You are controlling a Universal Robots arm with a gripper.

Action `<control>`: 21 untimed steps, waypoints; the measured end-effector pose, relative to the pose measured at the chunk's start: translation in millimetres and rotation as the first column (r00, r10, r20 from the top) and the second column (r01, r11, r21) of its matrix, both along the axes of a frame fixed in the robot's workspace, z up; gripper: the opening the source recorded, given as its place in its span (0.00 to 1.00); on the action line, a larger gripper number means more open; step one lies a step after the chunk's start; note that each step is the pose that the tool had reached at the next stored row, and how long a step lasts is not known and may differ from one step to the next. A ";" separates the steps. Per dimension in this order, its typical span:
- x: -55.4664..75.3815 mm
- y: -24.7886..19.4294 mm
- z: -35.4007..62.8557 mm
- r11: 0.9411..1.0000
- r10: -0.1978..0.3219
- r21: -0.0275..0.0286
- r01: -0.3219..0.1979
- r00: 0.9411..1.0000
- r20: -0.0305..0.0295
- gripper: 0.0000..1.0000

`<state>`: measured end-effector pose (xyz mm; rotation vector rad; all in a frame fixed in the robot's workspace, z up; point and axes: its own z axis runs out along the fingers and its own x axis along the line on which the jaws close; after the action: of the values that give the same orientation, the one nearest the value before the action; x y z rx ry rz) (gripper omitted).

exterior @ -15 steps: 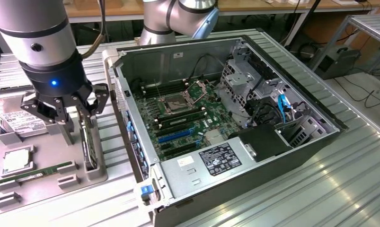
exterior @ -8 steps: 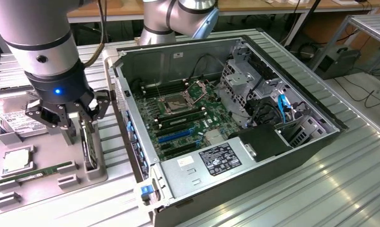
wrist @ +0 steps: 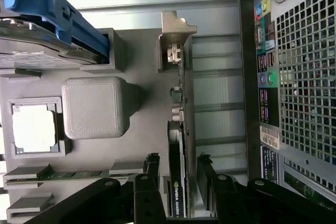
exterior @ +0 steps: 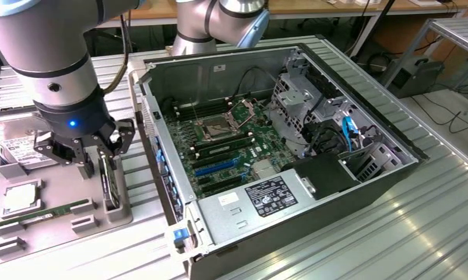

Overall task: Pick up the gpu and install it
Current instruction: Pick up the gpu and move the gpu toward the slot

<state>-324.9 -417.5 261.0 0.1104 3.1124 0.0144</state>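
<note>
End effector [exterior: 99,166] astride upright gpu [exterior: 109,189], wrist-view gaps beside its 2 fingers [wrist: 152,169]

Dark and thin, the gpu [exterior: 108,182] stands upright on its long edge in a slot of a grey holder tray [exterior: 113,217] on the worktop, just beside the open computer case [exterior: 218,76], on the exterior view's left. A silver metal bracket [wrist: 176,43] caps one end. The tool [wrist: 177,167] straddles the other end, fingers spread on both sides, a gap showing at each face.
</note>
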 end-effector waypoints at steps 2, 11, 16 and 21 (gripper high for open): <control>-0.6 0.0 -2.8 1.000 0.000 0.003 0.000 1.000 0.000 0.42; -1.1 0.0 -13.4 1.000 0.003 0.024 -0.003 1.000 0.001 0.42; -1.2 -0.1 -16.0 1.000 0.003 0.025 -0.003 1.000 0.000 0.42; -1.1 -0.1 -16.3 1.000 0.003 0.025 -0.003 1.000 0.000 0.34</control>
<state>-326.0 -417.6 244.6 0.1055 3.1127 0.0535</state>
